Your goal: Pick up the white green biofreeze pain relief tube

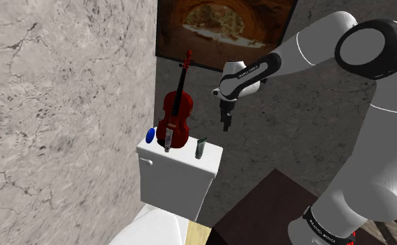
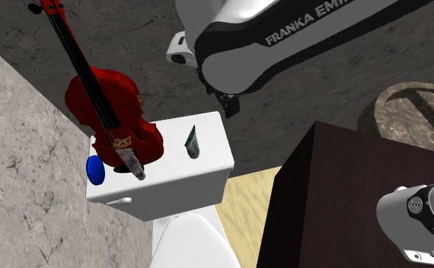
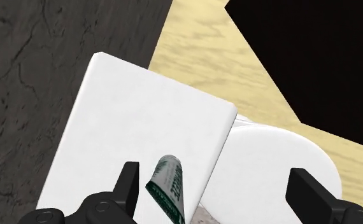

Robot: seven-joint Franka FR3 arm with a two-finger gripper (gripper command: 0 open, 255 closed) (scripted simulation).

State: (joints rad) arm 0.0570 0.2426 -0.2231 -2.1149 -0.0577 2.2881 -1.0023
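The white and green tube (image 1: 200, 147) stands on the white toilet tank lid (image 1: 183, 161), near the lid's edge at the shoulder view's right. My gripper (image 1: 226, 121) hangs above and to the right of it, apart from it. In the second exterior view the tube (image 2: 193, 141) sits below my gripper (image 2: 229, 103). In the wrist view my gripper (image 3: 217, 191) is open, and the tube (image 3: 169, 188) rises close to one finger (image 3: 128, 184) without touching it. The other finger (image 3: 307, 191) is over the toilet lid.
A red violin (image 1: 177, 111) leans on the tank lid against the stone wall. A blue disc (image 1: 150, 135) and a grey tube (image 1: 168, 142) stand beside it. The dark brown stand (image 2: 322, 198) is at the right, and the white toilet lid (image 3: 272, 159) lies over a pale wood floor (image 3: 237, 57).
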